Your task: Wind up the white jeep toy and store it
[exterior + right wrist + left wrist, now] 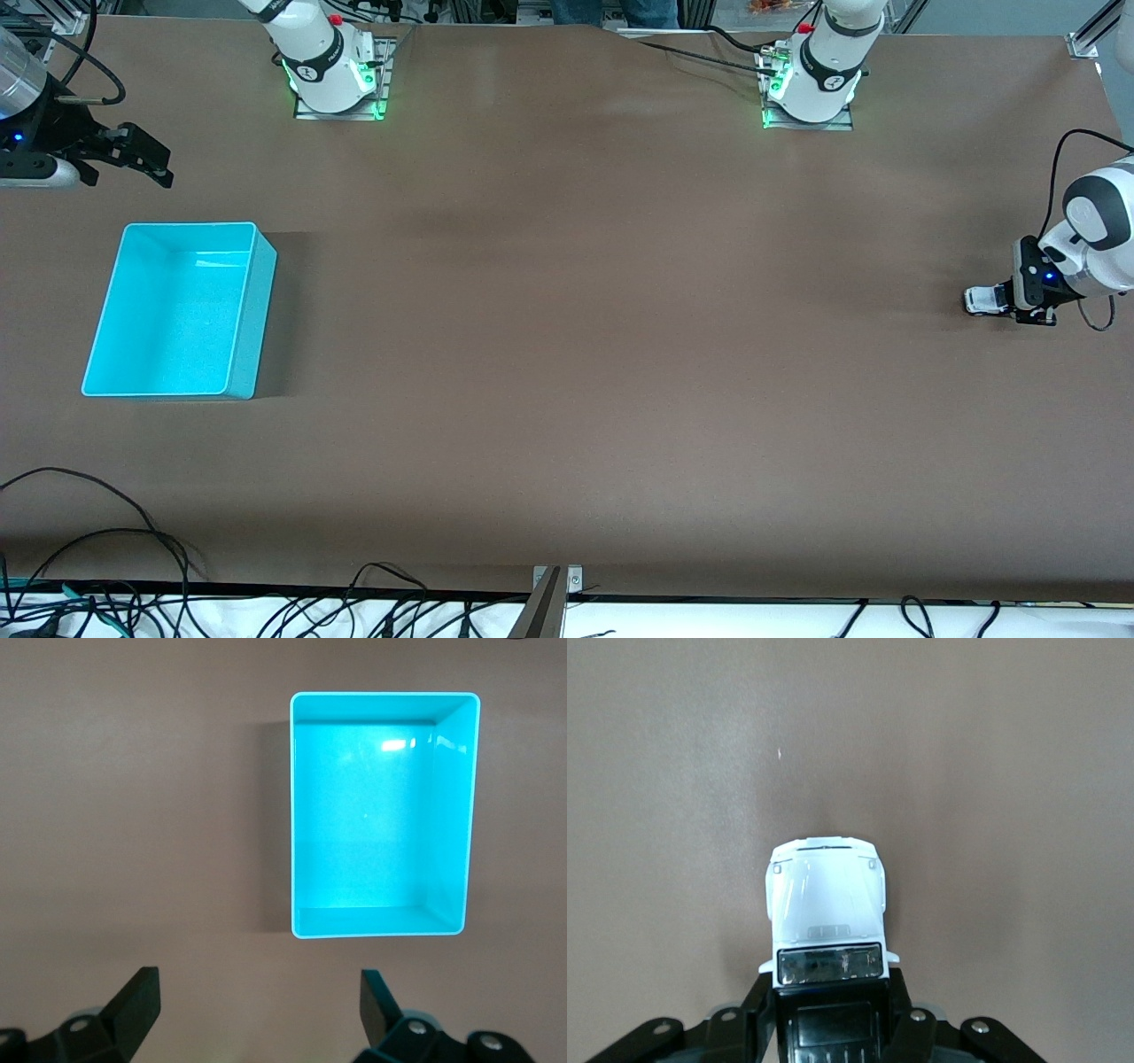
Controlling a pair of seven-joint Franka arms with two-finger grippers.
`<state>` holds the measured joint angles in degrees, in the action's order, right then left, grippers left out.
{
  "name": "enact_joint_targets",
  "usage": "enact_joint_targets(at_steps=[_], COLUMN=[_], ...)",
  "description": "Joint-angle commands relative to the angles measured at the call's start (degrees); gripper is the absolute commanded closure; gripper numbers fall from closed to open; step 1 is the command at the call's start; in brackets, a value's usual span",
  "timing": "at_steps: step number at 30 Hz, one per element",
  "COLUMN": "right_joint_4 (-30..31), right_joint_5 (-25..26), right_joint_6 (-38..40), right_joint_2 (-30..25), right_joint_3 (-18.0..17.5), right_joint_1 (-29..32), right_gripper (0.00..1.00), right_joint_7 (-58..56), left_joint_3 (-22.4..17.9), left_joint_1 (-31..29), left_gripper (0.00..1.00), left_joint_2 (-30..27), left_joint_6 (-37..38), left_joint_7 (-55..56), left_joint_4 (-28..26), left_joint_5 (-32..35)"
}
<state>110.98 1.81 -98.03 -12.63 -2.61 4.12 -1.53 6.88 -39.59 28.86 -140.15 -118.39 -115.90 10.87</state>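
Jeep (979,300) sits clamped in left gripper (999,299) jaws on table; may slip during winding. Right gripper (257,1010) open, empty.

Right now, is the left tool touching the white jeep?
Touching. The left wrist view shows the left tool with its fingers pressed against both sides of the white jeep toy.

White jeep toy (982,301) (827,904), black-roofed, upright on table at left arm's end.
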Motion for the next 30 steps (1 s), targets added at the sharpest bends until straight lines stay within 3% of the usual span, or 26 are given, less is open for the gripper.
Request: enact_joint_targets(at_steps=[1,14,19,30], right_joint_4=[-1.3,-1.3,-1.3,-1.4], right_joint_5=[0.5,0.5,0.5,0.5], right_joint_6=[1.0,1.0,1.0,0.9], right_joint_2=[0.4,0.4,0.4,0.4], right_joint_3=[0.2,0.2,0.2,0.2], right_joint_1=[-0.2,-0.2,-0.2,-0.2], right_gripper=[0.0,0.0,0.0,0.0], right_joint_7=[-0.1,-0.1,-0.1,-0.5], left_joint_3=[0.1,1.6,2.2,8.8], left_joint_1=[-0.6,1.4,2.2,2.2], left_gripper=[0.0,0.0,0.0,0.0], left_joint_2=[1.5,0.2,-0.5,-0.5], left_joint_6=[1.4,18.9,25.7,41.6], left_joint_7=[-1.1,3.3,10.7,34.3], left_joint_4=[2.4,12.4,16.1,23.5], left_joint_5=[-0.7,-0.7,-1.3,-1.6])
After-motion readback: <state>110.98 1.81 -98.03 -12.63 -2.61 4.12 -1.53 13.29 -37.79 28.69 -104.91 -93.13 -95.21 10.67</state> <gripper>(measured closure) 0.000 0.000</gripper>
